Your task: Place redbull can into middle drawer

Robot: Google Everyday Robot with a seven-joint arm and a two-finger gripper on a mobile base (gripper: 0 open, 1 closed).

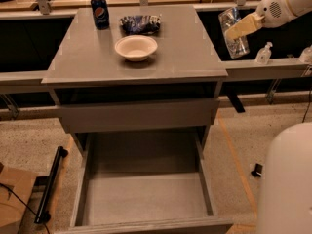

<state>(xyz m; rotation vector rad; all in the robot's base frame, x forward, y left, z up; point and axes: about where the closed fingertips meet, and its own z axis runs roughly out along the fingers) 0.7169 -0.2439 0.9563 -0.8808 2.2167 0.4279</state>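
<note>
Camera view, gripper (236, 29) pinching redbull can (238, 47) beyond table's (187, 50) right edge, Pepsi can (100, 12), bowl (136, 48), middle drawer (141, 199) open

**Can Held Up High, Drawer Pulled Open**

The redbull can (237, 45) is slim and silvery. It is held tilted in the gripper (235, 31), high up at the far right, well apart from the drawer. The middle drawer (146, 199) is pulled wide open, low down. It is grey and deep, with low side walls and a flat, bare floor.

Open way down into middle drawer (146, 199) — jaws with redbull can (235, 38) up right, off the tabletop (190, 52).
</note>
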